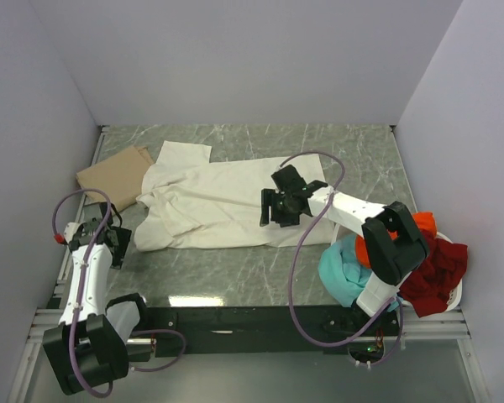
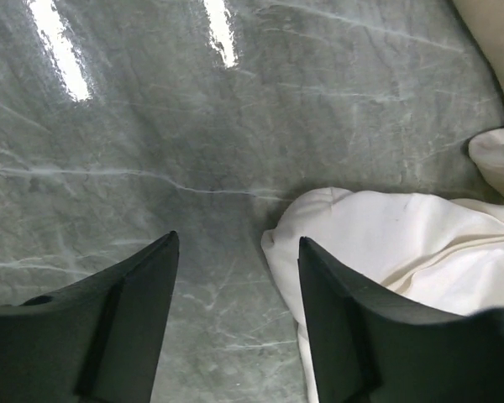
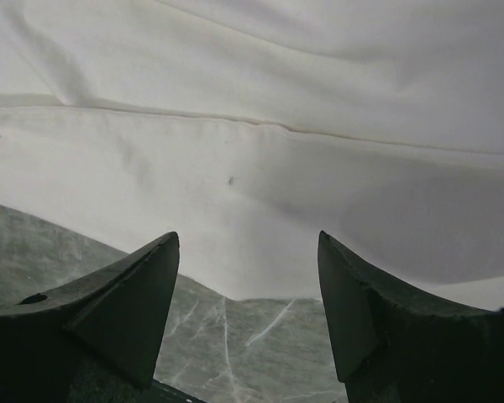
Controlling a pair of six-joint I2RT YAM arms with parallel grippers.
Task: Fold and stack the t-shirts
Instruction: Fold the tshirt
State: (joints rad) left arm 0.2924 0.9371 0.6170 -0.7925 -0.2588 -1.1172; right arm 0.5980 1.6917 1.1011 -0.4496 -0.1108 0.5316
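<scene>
The large cream-white t-shirt (image 1: 218, 206) is lying spread out and rumpled across the middle of the grey marbled counter (image 1: 353, 155), with one sleeve reaching toward the back. The tan t-shirt (image 1: 113, 175) is lying flat at the back left, touching the cream shirt's left side. At the front right corner, a white basket (image 1: 455, 295) is holding the dark red t-shirt (image 1: 441, 269) and the orange t-shirt (image 1: 422, 225). The teal t-shirt (image 1: 340, 273) is bulging out on the basket's left side, and the right arm is reaching over the heap. The left fingers (image 1: 120, 243) are hovering low just beside the cream shirt's front left corner. In the left wrist view they (image 2: 237, 252) are standing well apart with mostly bare counter (image 2: 235, 109) between them, and the bunched corner of the shirt (image 2: 386, 243) is poking into the gap beside the right-hand finger. The right fingers (image 1: 270, 208) are hanging over the shirt's front right part. In the right wrist view they (image 3: 248, 239) are spread wide and gripping nothing, with the shirt's hem (image 3: 277, 126) running just ahead of the tips and counter (image 3: 235, 327) showing below it.
</scene>
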